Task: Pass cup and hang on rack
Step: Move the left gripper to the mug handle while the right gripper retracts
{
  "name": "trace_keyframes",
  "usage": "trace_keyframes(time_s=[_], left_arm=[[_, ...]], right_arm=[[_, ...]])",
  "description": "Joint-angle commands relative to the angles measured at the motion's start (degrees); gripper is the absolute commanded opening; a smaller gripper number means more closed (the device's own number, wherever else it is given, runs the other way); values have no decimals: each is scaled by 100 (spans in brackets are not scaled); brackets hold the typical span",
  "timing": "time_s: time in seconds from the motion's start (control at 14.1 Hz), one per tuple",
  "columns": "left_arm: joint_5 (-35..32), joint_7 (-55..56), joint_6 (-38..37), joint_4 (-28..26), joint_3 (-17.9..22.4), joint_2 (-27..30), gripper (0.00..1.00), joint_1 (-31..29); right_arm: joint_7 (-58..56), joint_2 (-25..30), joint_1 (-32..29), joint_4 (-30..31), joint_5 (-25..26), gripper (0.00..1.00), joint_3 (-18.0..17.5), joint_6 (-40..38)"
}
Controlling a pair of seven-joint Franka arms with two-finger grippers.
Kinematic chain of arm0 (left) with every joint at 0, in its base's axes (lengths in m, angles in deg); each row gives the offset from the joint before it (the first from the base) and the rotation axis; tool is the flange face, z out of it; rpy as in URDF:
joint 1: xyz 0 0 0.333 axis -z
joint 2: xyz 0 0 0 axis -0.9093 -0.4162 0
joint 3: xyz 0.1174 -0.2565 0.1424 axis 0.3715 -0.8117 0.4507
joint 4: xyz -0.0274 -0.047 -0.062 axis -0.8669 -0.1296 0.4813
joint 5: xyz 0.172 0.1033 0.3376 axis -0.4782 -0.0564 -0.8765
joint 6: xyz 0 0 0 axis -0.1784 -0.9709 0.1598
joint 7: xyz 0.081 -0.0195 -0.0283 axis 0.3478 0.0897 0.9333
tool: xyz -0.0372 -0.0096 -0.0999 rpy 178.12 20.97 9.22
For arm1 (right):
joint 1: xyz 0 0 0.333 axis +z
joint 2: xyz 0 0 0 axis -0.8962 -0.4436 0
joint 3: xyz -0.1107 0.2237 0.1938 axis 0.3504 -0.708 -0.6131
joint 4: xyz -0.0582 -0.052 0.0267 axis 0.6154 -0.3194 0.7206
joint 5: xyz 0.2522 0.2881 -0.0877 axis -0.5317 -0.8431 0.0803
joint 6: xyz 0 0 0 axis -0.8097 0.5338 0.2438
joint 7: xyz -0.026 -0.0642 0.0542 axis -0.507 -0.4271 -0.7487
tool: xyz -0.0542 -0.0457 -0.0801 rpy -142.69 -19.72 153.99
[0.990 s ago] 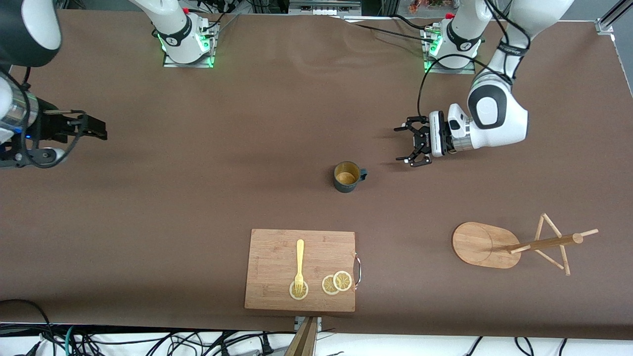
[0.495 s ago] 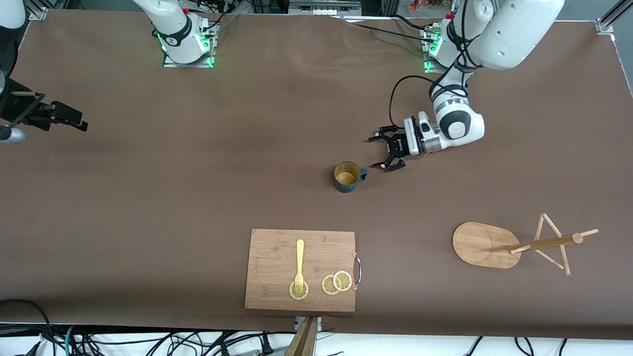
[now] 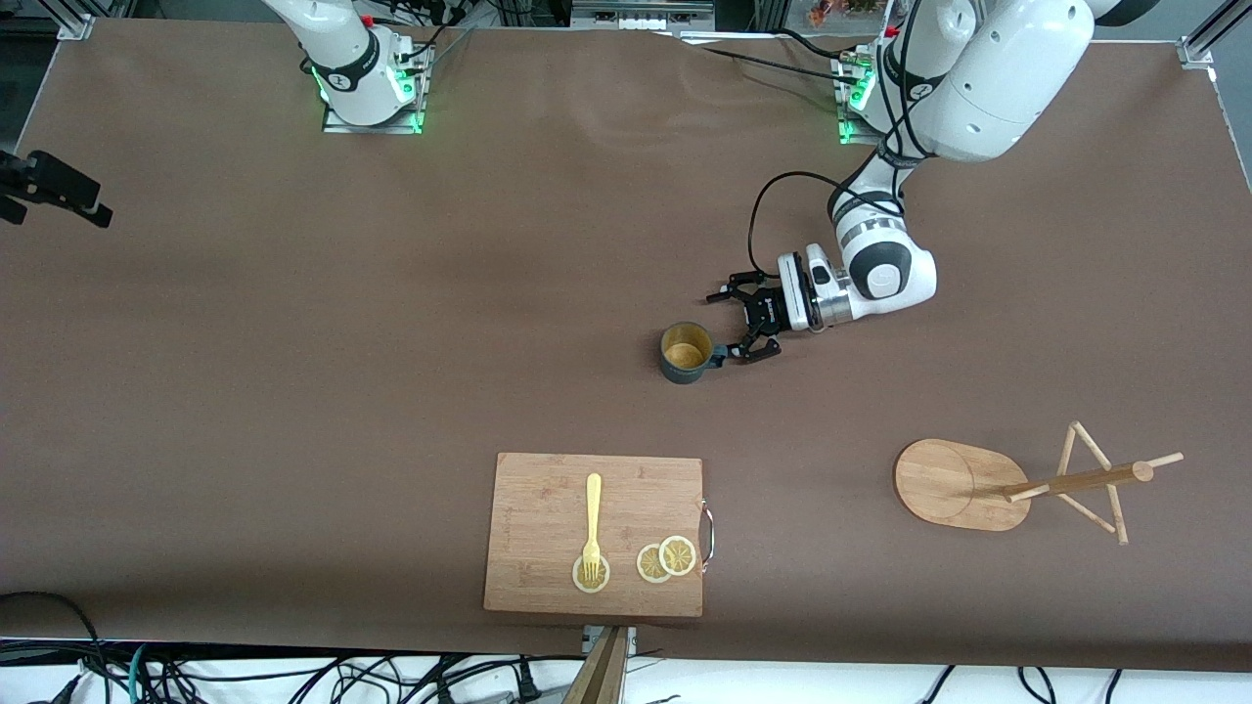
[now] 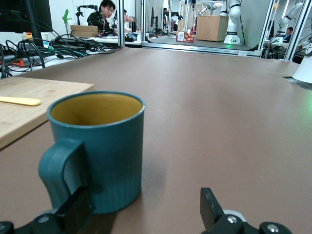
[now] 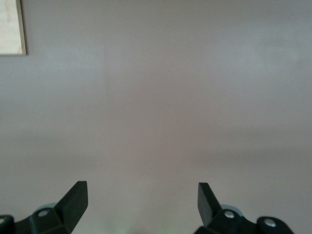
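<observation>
Ribbed teal cup [image 3: 686, 354], yellow inside, upright mid-table on brown cloth; left gripper [image 3: 740, 323] low beside its handle, fingers apart, one at handle; bamboo rack [image 3: 1017, 484] near left arm's end; right gripper [image 3: 39, 186] at table edge, fingers apart.

**Cup at the open fingers**

The left gripper [image 4: 141, 214] sits low over the brown table [image 4: 219, 112], its two dark fingers [image 4: 210, 207] spread wide. The cup [image 4: 97, 146] stands upright just ahead of them, off the middle of the gap, in line with one finger. Its handle [image 4: 58, 168] faces the gripper, and that finger's tip sits right at the handle; whether they touch cannot be told. The other finger has only bare table ahead. A wooden board [image 4: 34, 105] lies past the cup, off to its side, with a yellow utensil [image 4: 19, 101] on it.
</observation>
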Motion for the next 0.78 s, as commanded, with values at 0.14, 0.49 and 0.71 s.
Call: trace_keyframes(time_s=[0.14,0.49,0.71], left_arm=[[315,-1091,9,61,-22,-172,100,-19],[254,-1074,-9,122,154,-225,100,-116],[245,-1083,-61,26,189,-225,100,-116]], right_arm=[[-13,-148,-59,-201,-187,100,-67,-331],[31,-165,-24,-201,-231,100,-101,-402],[31,-174,-50,-201,-240,100,-84,-454]])
